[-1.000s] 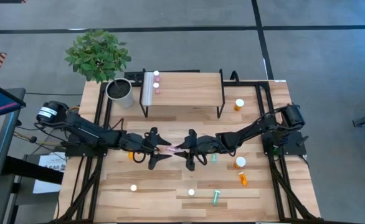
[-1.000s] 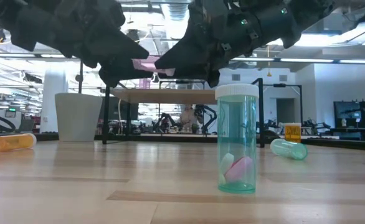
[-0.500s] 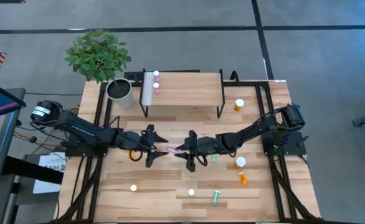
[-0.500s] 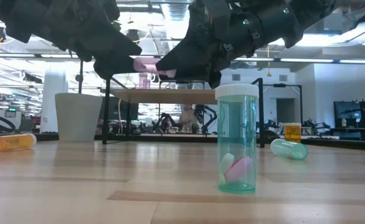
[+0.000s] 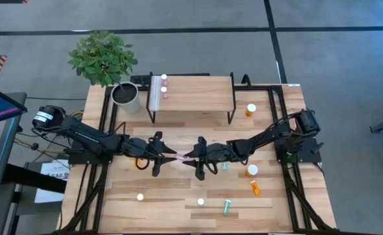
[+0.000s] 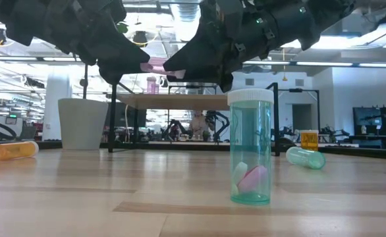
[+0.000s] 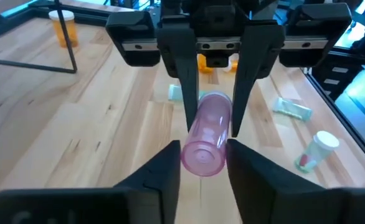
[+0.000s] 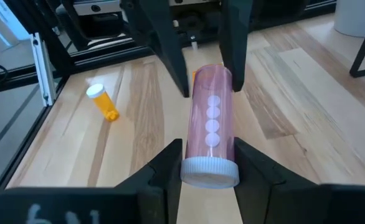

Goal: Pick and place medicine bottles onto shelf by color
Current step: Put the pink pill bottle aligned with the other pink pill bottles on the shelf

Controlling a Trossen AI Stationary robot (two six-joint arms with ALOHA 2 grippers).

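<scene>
Pink bottle (image 7: 205, 132), translucent, white-capped, white pills inside, lies horizontal above table centre; left gripper (image 5: 167, 156) and right gripper (image 5: 193, 158) each pinch one end.

- Your pink bottle (image 5: 180, 157) hangs level above mid-table, its white-capped end in the right gripper (image 5: 190, 157), its base in the left gripper (image 5: 170, 156).
- Two pink bottles (image 5: 164, 85) stand on the shelf (image 5: 191, 91), by its white strip.
- A teal bottle (image 6: 249, 146) stands upright in front; another (image 5: 226, 207) lies flat.
- Orange bottles (image 5: 251, 109) stand or lie scattered on the right.
</scene>
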